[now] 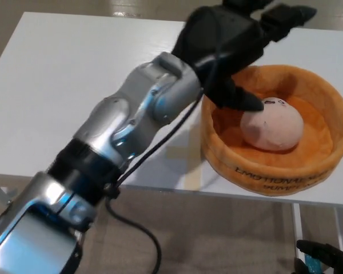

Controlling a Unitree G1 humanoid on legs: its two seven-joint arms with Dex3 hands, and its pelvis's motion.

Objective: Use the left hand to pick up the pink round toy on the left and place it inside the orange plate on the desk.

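The pink round toy (272,124) is a pale, fuzzy ball with small dark markings on its top. It rests inside the orange plate (308,177), near the middle of the hollow. The plate is a soft, deep, round dish with dark lettering on its near wall, sitting on the white worktop (74,97) at about 3 o'clock.

Pink toy (272,127) in orange plate (326,165); left robot hand (231,40) open above.

pink round toy (272,123): fuzzy plush | orange plate (326,114): soft cloth | desk (74,80): smooth glossy white | left robot hand (228,40): matt black
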